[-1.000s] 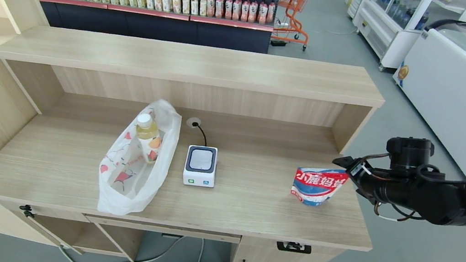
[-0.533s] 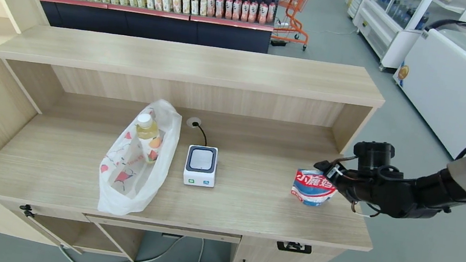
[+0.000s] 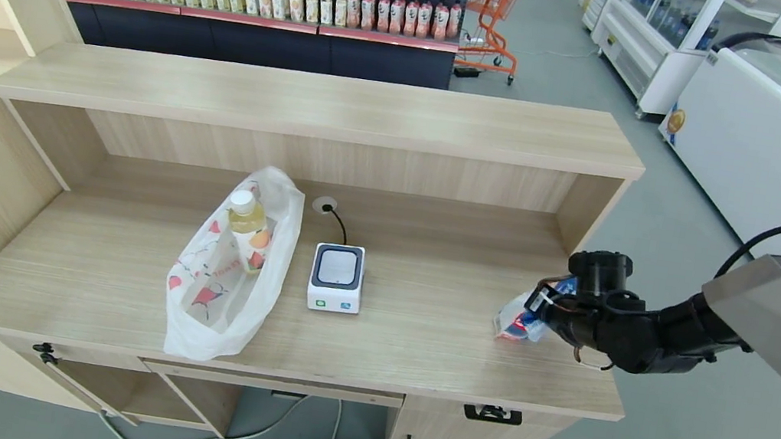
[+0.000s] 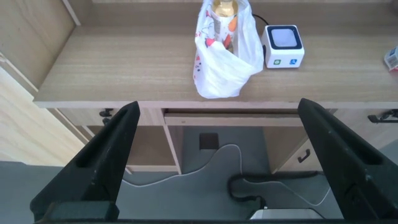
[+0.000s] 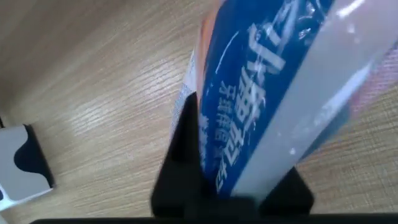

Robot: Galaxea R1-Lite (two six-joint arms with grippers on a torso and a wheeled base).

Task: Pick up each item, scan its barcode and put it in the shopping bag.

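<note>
Right gripper point(image 3: 532, 306) clamped on blue-and-red pouch point(image 3: 513, 323). Pouch tilted, low at wooden counter point(image 3: 418, 347), 3 o'clock from barcode scanner point(image 3: 336, 277); contact with counter unclear. White shopping bag point(image 3: 225, 288) just beside scanner at 9 o'clock, drink bottle point(image 3: 247, 221) inside. Left gripper point(image 4: 217, 109) spread wide, holding nothing, off counter's near edge, 6 o'clock from bag.

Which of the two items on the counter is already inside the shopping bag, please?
The white-capped bottle, inside the white shopping bag; the blue pouch sits outside, at the right gripper.
</note>
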